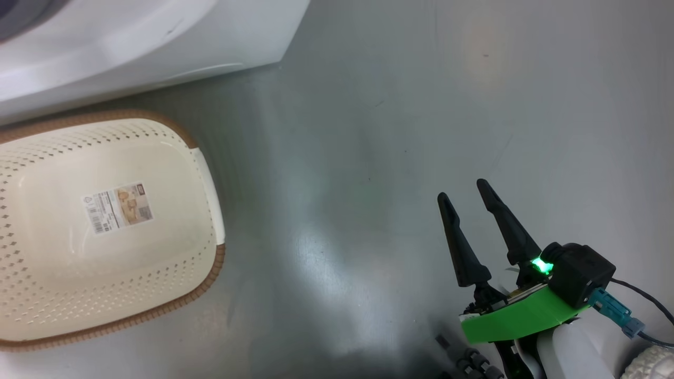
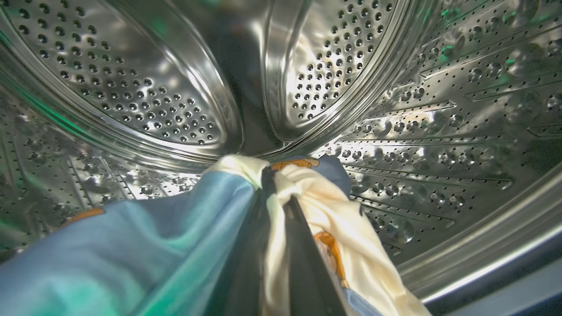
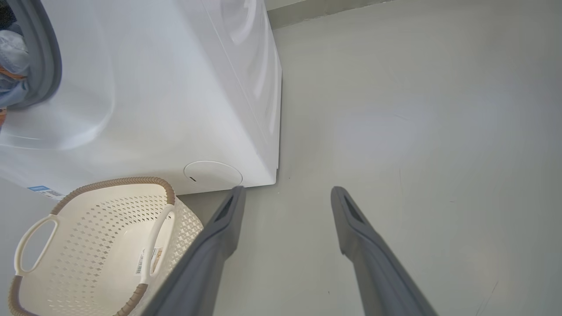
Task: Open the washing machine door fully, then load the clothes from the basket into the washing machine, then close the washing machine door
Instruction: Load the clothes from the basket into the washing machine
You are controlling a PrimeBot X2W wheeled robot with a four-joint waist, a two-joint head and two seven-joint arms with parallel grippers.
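In the left wrist view my left gripper (image 2: pixel 274 184) is inside the steel perforated drum (image 2: pixel 351 66) of the washing machine, shut on the clothes (image 2: pixel 167 245): light blue fabric with orange figures bunched with a cream cloth. The white washing machine (image 1: pixel 131 42) fills the head view's top left, and its front (image 3: pixel 153 87) shows in the right wrist view with blue cloth at the grey rubber ring (image 3: pixel 46 57). The cream perforated basket (image 1: pixel 174 158) stands before it on the floor with nothing in it, also seen as the basket (image 3: pixel 96 210). My right gripper (image 1: pixel 463 189) hovers open over bare floor, right of the basket. The door is out of view.
Grey glossy floor (image 1: pixel 379 158) spreads to the right of the washing machine and basket. A round white service cap (image 3: pixel 213 174) sits low on the machine's front, and a blue sticker (image 3: pixel 39 189) at its lower corner.
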